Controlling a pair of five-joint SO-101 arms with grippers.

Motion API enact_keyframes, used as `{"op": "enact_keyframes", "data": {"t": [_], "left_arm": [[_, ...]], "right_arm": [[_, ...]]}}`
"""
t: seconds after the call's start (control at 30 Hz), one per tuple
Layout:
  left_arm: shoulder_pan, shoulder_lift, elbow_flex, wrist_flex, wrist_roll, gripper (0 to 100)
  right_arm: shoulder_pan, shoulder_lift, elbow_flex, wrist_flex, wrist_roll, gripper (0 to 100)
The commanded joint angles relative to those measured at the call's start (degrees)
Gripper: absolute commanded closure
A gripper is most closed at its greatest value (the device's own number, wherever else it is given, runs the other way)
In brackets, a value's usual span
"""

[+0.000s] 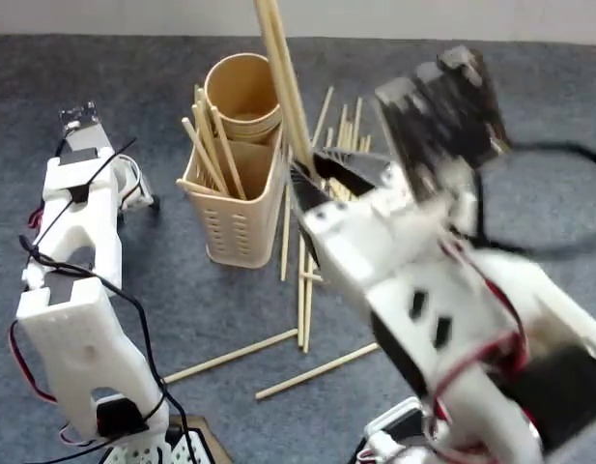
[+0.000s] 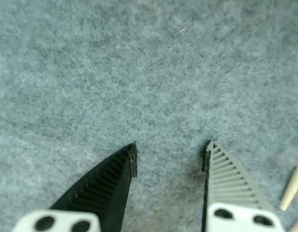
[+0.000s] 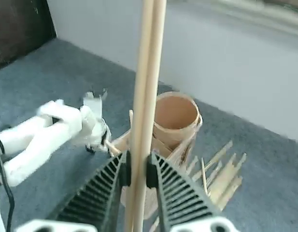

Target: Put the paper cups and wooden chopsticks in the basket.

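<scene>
A cream slotted basket [image 1: 238, 215] stands mid-carpet, with stacked paper cups [image 1: 243, 95] and several wooden chopsticks [image 1: 212, 145] in it. My right gripper [image 1: 313, 184] is just right of the basket. It is shut on a pair of chopsticks [image 1: 284, 85] that stand nearly upright. In the right wrist view its fingers [image 3: 139, 170] clamp that pair [image 3: 148, 82], and the cups [image 3: 176, 116] lie behind. My left gripper [image 2: 171, 147] is open over bare carpet, left of the basket [image 1: 141, 193]. Loose chopsticks [image 1: 305, 290] lie on the carpet.
More loose chopsticks fan out to the right of the basket [image 1: 344, 126], and two lie in front of it [image 1: 230, 356]. One chopstick end [image 2: 293, 181] lies near my left gripper. The white left arm [image 3: 52, 130] extends beside the basket. Grey carpet [image 1: 162, 77] covers the surface.
</scene>
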Motion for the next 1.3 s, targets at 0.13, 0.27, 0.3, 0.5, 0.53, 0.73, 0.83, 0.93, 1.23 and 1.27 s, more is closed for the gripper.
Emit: {"op": "enact_keyframes", "data": {"t": [0.13,0.27,0.3,0.5,0.53,0.73,0.83,0.93,1.23,1.27], "left_arm": [[1.5,0.2,-1.4,-0.4,-0.4,76],[1.5,0.2,-1.4,-0.4,-0.4,76],[1.5,0.2,-1.4,-0.4,-0.4,76],[1.6,0.2,-1.5,-0.6,-0.4,76],[1.6,0.2,-1.5,-0.6,-0.4,76],[1.7,0.2,-1.5,-0.6,-0.5,76],[1.5,0.2,-1.5,-0.6,-0.5,76],[1.5,0.2,-1.5,-0.6,-0.5,76],[1.5,0.2,-1.8,-0.7,-0.5,76],[1.5,0.2,-1.8,-0.7,-1.1,76]], "right_arm": [[-0.2,-12.7,38.8,-32.4,-0.5,99.2],[-0.2,-13.8,54.9,-51.7,-0.5,99.3],[-0.2,-13.4,57.1,-56.5,-0.4,99.3],[-0.6,-9.2,60.4,-70.8,2.2,99.3],[-0.6,-8.7,60.4,-71.7,2.1,99.3],[-0.5,-5.8,67.3,-83.2,-0.9,99.3],[-0.5,-5.0,75.5,-92.0,-2.6,99.3],[-1.5,-5.5,82.0,-95.9,-2.5,99.1],[1.6,-11.1,91.2,-90.3,1.0,84.0],[1.3,-12.2,91.9,-90.0,2.9,80.6]]}}
